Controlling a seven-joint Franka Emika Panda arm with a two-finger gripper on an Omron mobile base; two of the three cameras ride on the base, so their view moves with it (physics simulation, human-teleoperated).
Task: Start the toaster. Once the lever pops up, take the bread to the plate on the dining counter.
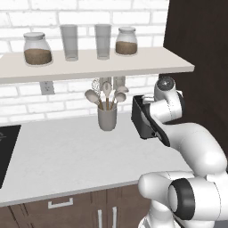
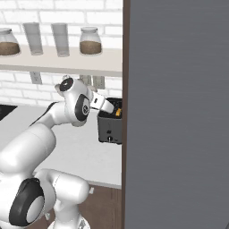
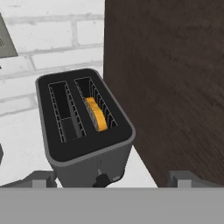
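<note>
You face a white brick wall (image 1: 26, 104) with a pale shelf (image 1: 89, 67) fixed across it. On the shelf stand two jars (image 1: 38, 49) of brown grains at the ends and two empty glasses (image 1: 70, 42) between them. Below the shelf, an outlet (image 1: 46, 87) sits on the brick. The counter (image 1: 62, 151) is light grey, over dark wood drawers (image 1: 58, 207) with pale handles — a black cooktop (image 1: 6, 147) shows at its left edge. A grey cup (image 1: 107, 118) of spoons and a whisk stands near the wall. A tall dark wood cabinet (image 1: 200, 44) closes the right side — evenly lit throughout.
</note>
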